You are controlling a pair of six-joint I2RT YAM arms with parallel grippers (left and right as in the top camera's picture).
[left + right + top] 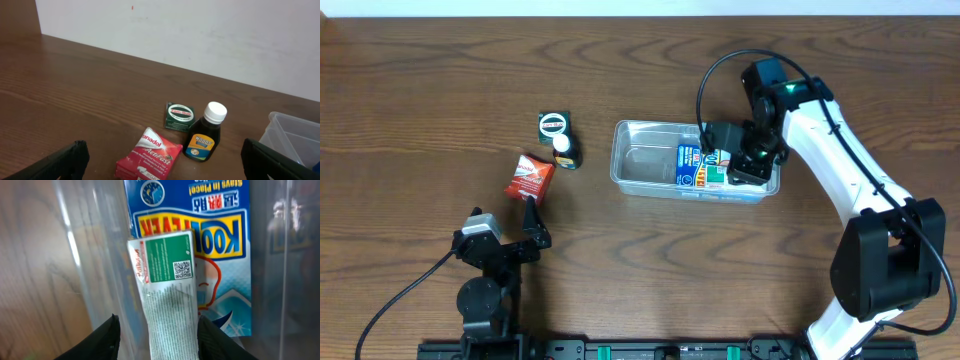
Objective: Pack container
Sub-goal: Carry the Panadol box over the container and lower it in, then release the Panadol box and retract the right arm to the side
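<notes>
Right wrist view puts the right gripper (160, 347) down inside the container (642, 158), its two fingers straddling a green-and-white box (167, 280). One finger sits against the box's edge and the other shows a sliver of gap, so I cannot tell whether it is pinched or already loose. Directly beneath that box, and running on past the fingertips, lies a blue Koolfever pack (220, 225), flat on the tub floor. The tub's clear wall rises just beside the fingers. The half of the tub farthest from this hand is bare.

I judge the step in hand to be setting this box down. The next move calls for the fingers to spread and lift straight up without snagging the wall.

Across the table (420, 100), the left gripper (534, 228) hangs wide apart and empty. Just ahead of its fingers wait a red Panadol box (149, 152), a green Zam-Buk box (179, 116) and a dark bottle (205, 135) with a white cap, upright.

Counted: one container, two packs inside it, three items outside.
</notes>
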